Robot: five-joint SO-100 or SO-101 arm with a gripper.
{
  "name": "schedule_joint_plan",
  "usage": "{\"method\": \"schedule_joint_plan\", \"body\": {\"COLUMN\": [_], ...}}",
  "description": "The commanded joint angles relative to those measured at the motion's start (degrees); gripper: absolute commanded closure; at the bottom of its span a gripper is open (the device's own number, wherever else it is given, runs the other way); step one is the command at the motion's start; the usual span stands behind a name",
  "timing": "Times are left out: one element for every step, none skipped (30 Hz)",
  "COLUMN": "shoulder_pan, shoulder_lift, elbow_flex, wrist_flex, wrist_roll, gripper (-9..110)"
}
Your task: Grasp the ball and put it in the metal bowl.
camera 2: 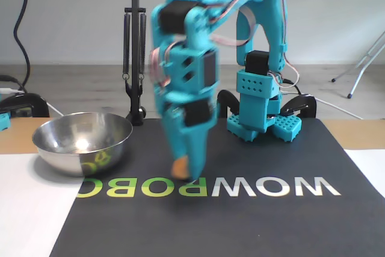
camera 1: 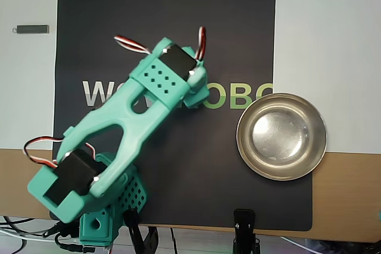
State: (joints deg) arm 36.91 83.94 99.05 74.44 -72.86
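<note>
Fixed view, mat: a black mat point(camera 2: 252, 221) with large lettering covers the near middle of the table point(camera 2: 24, 209), running toward its near edge.
Ball: the peach-orange ball point(camera 2: 180, 166) sits between the fingers point(camera 2: 191, 162), just above the mat's lettering near the table's middle; motion blur hides whether it touches the mat.
Fingers: pointing straight down, clamped on the ball from both sides.
Arm: the turquoise arm point(camera 2: 186, 70) is blurred; its base point(camera 2: 258, 109) stands at the mat's far edge.
Metal bowl: the metal bowl point(camera 2: 82, 142) sits toward the table's left edge in this view, half on the mat, well apart from the ball, holding only reflections.
Overhead view: the arm point(camera 1: 128, 120) hides the ball and the fingers; the bowl point(camera 1: 281, 136) rests on the mat's right edge there.
</note>
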Motion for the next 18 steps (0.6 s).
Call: {"method": "schedule_joint_plan", "body": {"shoulder_pan": [-0.53,-1.05,-1.41,-1.58,-1.85,-2.20,-2.46,-2.55,-2.90,-3.34,-3.69,-3.96,-4.13,-4.75,-5.10,-5.36,-5.63,-5.80], "shoulder_lift": [5.36,6.33,7.29,8.17,8.96,9.67,10.46,11.16,11.78,12.39,12.92,13.36,13.80,14.15,14.41,14.68,14.85,14.85], "elbow_flex": [-2.20,-2.20,-2.20,-2.20,-2.20,-2.29,-2.29,-2.29,-2.29,-2.29,-2.29,-2.29,-2.29,-2.55,-3.08,-3.52,-4.13,-4.83], "wrist_flex": [3.16,4.13,4.92,5.62,6.24,6.86,7.38,7.91,8.53,9.23,9.93,10.46,10.63,10.81,10.99,10.99,10.99,10.99], "wrist_roll": [0.26,0.26,0.26,0.26,0.26,0.26,0.35,0.35,0.35,0.35,0.44,1.23,2.29,3.16,4.04,4.92,5.89,6.68], "gripper": [77,77,77,77,77,77,77,77,77,77,77,77,77,77,77,77,77,77]}}
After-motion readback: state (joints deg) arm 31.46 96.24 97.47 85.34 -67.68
